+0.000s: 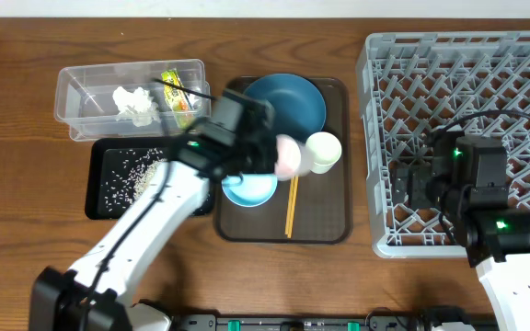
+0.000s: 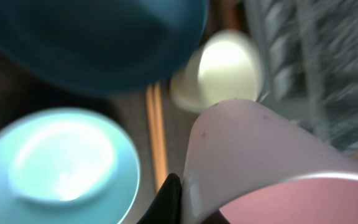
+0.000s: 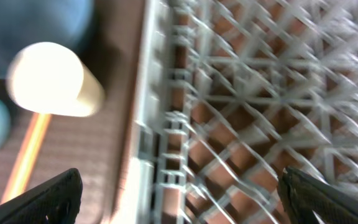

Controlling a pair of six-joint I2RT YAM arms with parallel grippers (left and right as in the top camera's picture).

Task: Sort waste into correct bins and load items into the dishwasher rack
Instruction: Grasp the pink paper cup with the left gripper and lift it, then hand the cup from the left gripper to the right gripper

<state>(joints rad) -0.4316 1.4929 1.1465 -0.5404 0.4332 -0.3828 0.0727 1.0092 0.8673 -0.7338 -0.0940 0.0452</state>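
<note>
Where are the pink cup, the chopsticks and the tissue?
pink cup [image 2: 260,155], left wrist view, its side wall.
chopsticks [image 1: 292,207], overhead view, mid-length.
tissue [image 1: 135,104], overhead view, its crumpled middle.

The serving tray [image 1: 325,216], bearing plate [image 1: 294,99] and bowl [image 1: 247,192], lies between the tub [image 1: 79,88] and the rack [image 1: 523,64].

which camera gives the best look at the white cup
Overhead: the white cup is sharp and whole, on the brown tray beside the pinkish cup. Left wrist shows it blurred, partly behind that cup. Right wrist shows it blurred and glaring.
</note>
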